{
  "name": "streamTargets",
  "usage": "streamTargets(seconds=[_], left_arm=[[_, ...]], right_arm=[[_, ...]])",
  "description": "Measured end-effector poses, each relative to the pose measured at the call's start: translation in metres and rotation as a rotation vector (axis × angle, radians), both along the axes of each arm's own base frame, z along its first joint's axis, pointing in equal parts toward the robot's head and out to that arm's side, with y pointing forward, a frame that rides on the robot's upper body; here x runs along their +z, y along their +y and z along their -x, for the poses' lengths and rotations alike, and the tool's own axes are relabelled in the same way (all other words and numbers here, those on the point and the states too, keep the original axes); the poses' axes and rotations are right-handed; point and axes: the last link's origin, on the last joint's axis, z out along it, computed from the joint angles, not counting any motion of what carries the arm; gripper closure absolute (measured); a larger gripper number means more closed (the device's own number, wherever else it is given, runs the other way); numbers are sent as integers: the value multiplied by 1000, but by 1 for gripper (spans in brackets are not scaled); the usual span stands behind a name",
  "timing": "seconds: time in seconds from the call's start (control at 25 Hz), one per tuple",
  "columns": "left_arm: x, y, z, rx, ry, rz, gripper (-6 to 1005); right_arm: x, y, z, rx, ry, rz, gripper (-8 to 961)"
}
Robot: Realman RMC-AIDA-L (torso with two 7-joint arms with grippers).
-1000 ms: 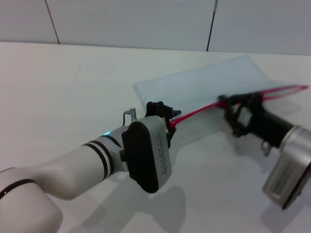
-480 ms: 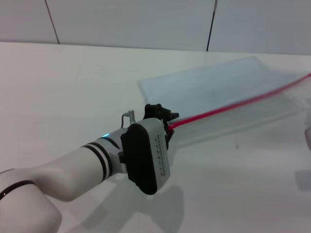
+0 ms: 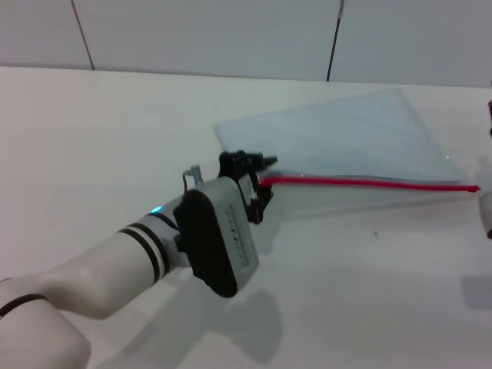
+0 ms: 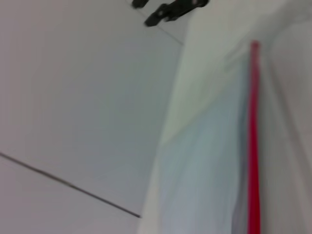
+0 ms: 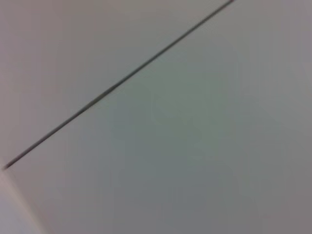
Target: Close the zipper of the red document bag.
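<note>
Bag [image 3: 346, 138] lies flat toward the desk's far right corner, zipper [image 3: 369, 183] along its near long edge. Change over the last second: right hand was on the zipper about halfway along, then left the head view; only a sliver of that arm shows at the right edge now. The red strip, which gaped in a loop near the far end, now reads as one straight line, so the zip is probably closed. Left hand [image 3: 257, 187] is clamped on the zipper's left end. Hidden: slider position, right hand's state; right wrist view shows only blank surface.
</note>
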Motion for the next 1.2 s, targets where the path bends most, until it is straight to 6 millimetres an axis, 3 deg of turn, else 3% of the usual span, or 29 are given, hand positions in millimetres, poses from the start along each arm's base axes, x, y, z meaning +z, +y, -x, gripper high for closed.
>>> streamTargets(seconds=[0.12, 0.52, 0.84, 1.2], left_arm=[[8, 3, 0, -5, -72, -52, 837], [45, 7, -3, -14, -365, -279, 525], [77, 5, 8, -11, -620, -415, 212], [104, 9, 33, 48, -932, -430, 216]], right_arm=[[5, -7, 5, 29, 66, -64, 541], [9, -22, 19, 148, 423, -64, 298], [-2, -28, 34, 251, 638, 113, 201], [1, -38, 52, 397, 783, 243, 206]])
